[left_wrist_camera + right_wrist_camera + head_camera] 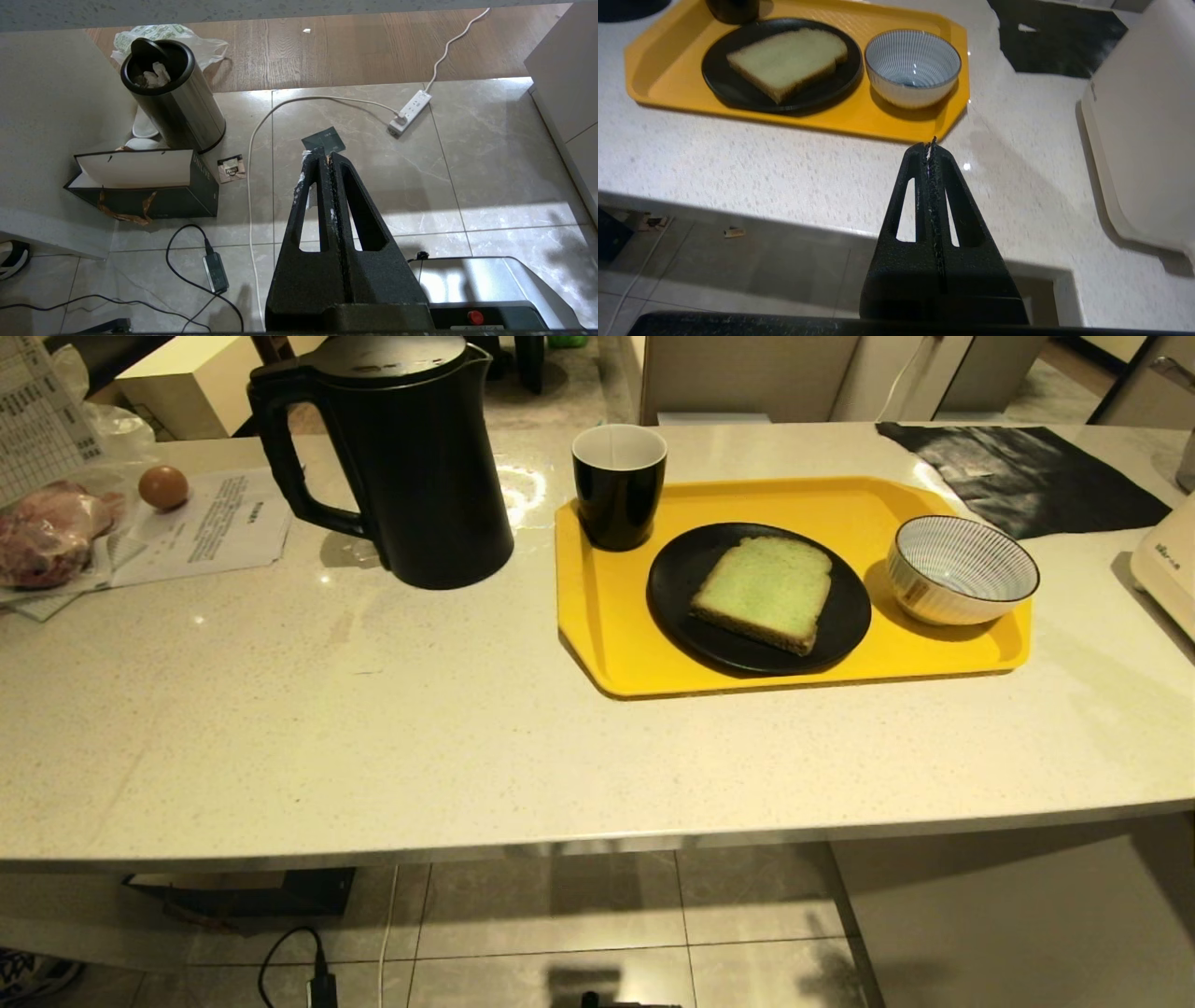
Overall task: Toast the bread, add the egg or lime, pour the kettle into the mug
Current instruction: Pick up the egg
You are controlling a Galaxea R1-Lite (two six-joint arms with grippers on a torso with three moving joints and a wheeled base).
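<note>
The pale green bread (766, 590) lies on a black plate (681, 607) on the yellow tray (607, 635). Behind it on the tray stands the black mug (618, 485), white inside. The tall black kettle (411, 457) stands left of the tray, handle to the left. An egg but no lime is in view. My right gripper (930, 144) is shut and empty, hovering over the counter's front edge just short of the tray (658, 70) corner; the bread (787, 58) lies beyond it. My left gripper (322, 151) is shut and empty, hanging over the floor. Neither arm shows in the head view.
A blue-striped bowl (962, 569) sits at the tray's right end. A white appliance (1167, 565) stands at the counter's right edge, a black sheet (1027, 476) behind it. Papers (215, 527), the orange-brown egg and a wrapped pink item (47, 532) lie far left.
</note>
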